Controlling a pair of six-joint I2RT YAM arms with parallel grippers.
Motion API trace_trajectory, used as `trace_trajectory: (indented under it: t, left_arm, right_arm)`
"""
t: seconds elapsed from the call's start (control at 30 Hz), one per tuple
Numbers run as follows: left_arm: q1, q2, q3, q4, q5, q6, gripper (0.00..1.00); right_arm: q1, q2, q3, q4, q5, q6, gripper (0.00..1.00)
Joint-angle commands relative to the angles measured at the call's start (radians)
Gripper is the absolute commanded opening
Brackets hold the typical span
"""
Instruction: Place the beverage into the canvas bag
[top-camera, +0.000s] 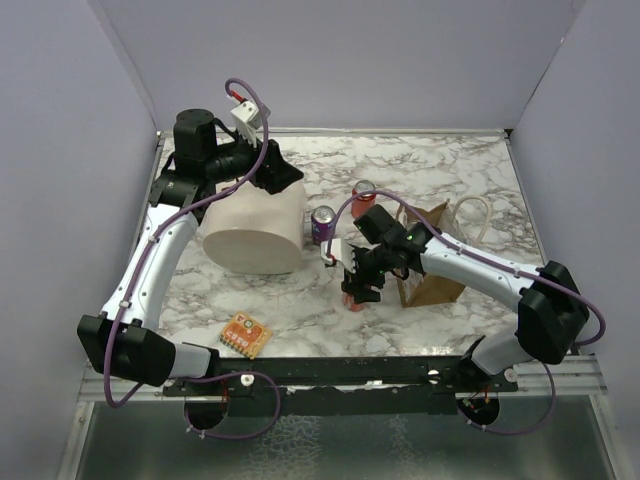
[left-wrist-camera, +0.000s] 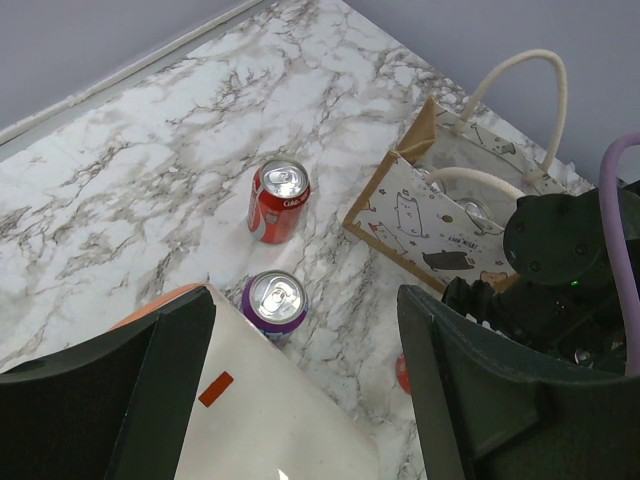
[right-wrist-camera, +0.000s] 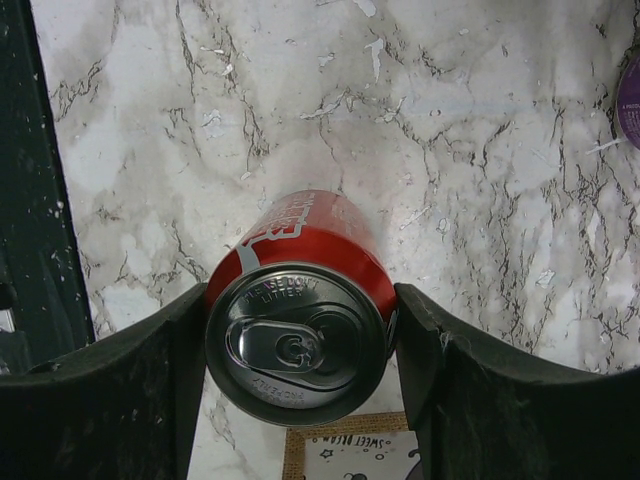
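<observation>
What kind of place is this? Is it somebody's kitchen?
Probably not a kitchen: it looks like a robot test booth. The left arm and right arm are bolted to a rail at the edge of the marble-patterned table, and plain grey walls box it in.

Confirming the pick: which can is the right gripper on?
The near red can, pinched in the right gripper; the other red can and the purple can stand free.
</observation>
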Motion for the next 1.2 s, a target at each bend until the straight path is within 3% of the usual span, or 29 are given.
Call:
trace_trajectory:
  t: [0.0,0.57,0.87,1.17]
  left_arm:
    - [0.005,0.0,0.013,0.018,-0.022,0.026,0.76]
    - [0.003,0.077,0.068,0.008,0.028,0.074,0.76]
    - [-0.006,0.111,0.074,0.028,0.073,0.059,0.75]
    - [-0.083,0.142,0.067,0.045,0.079,0.029,0.74]
  right_arm:
    - [0.006,-0.053,0.065,0.013,-0.052,0.007,0.36]
    - [0.006,-0.232,0.356,-0.111,-0.006,0.063,0.01]
    - [-0.097,-0.277,0.551,-0.213,-0.045,0.08,0.01]
    - [-0.391,-0.37,0.556,-0.184,-0.133,0.167,0.01]
